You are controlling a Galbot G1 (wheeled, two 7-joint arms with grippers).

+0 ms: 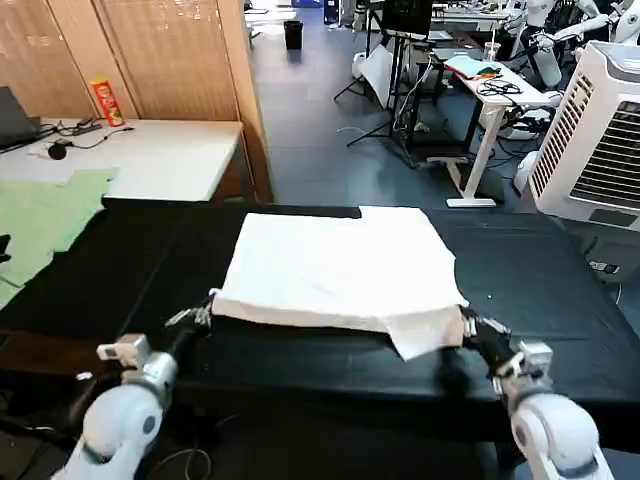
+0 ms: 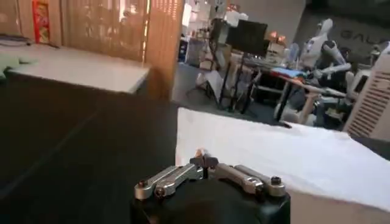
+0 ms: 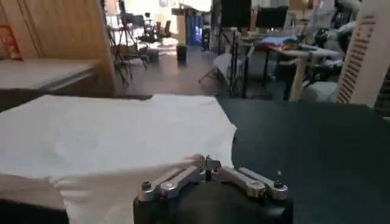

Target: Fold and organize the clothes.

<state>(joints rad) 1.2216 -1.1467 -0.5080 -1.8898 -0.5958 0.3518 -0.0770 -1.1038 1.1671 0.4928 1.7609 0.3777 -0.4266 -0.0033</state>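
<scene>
The clothes are one white T-shirt, lying folded and plain side up on the black table. A loose flap hangs out at its near right corner. My left gripper is at the shirt's near left corner, shut on the hem there. In the left wrist view the left gripper has its fingertips pressed together at the edge of the T-shirt. My right gripper is at the near right corner. The right wrist view shows the right gripper shut on the T-shirt.
A pale green cloth lies on the left side. Behind it stands a white table with a red can and cables. A white air cooler stands at the right, with desks and stands farther back.
</scene>
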